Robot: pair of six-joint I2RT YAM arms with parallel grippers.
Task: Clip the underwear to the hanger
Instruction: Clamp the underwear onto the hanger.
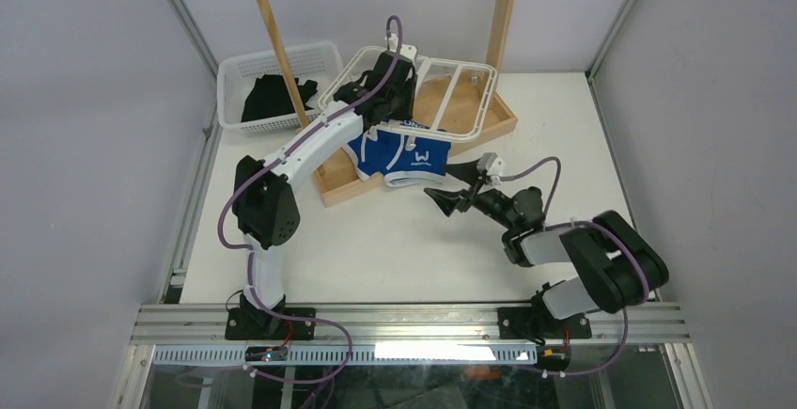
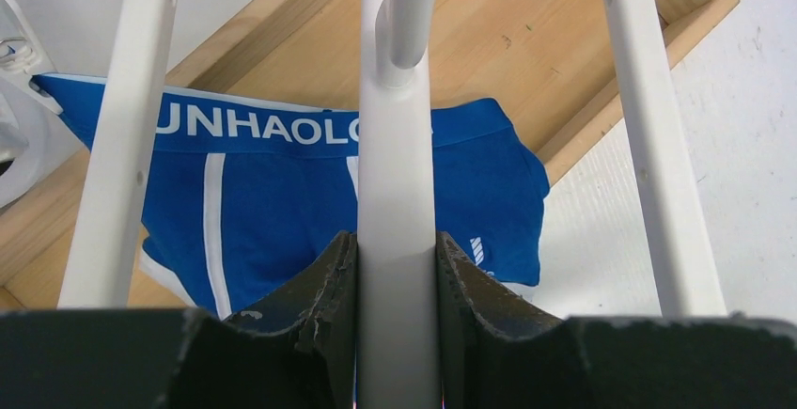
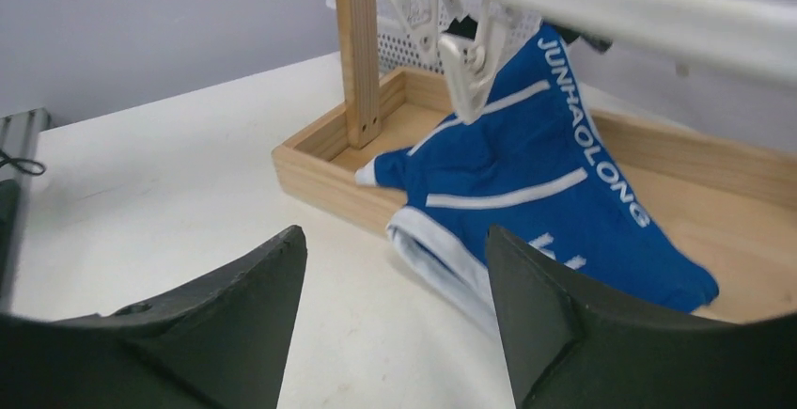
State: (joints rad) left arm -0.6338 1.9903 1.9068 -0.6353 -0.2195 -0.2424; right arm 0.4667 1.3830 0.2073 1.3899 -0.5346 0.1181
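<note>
At the far left a white basket (image 1: 310,54) holds a black garment (image 1: 273,99). Next to it, the left jaws are clamped on the middle bar of the white hanger (image 2: 397,193), held tilted over the wooden tray (image 1: 340,183). The blue underwear (image 1: 399,155) rises by one waistband corner to a clip (image 3: 470,66) and droops over the tray's edge onto the tabletop (image 1: 395,240). Further right, the right jaws stand apart, empty, raised and pointed at the underwear.

Left arm (image 1: 315,136) cased in white with black joint housings, right arm (image 1: 601,263) mostly black, purple cables (image 1: 224,223) looped along both.
</note>
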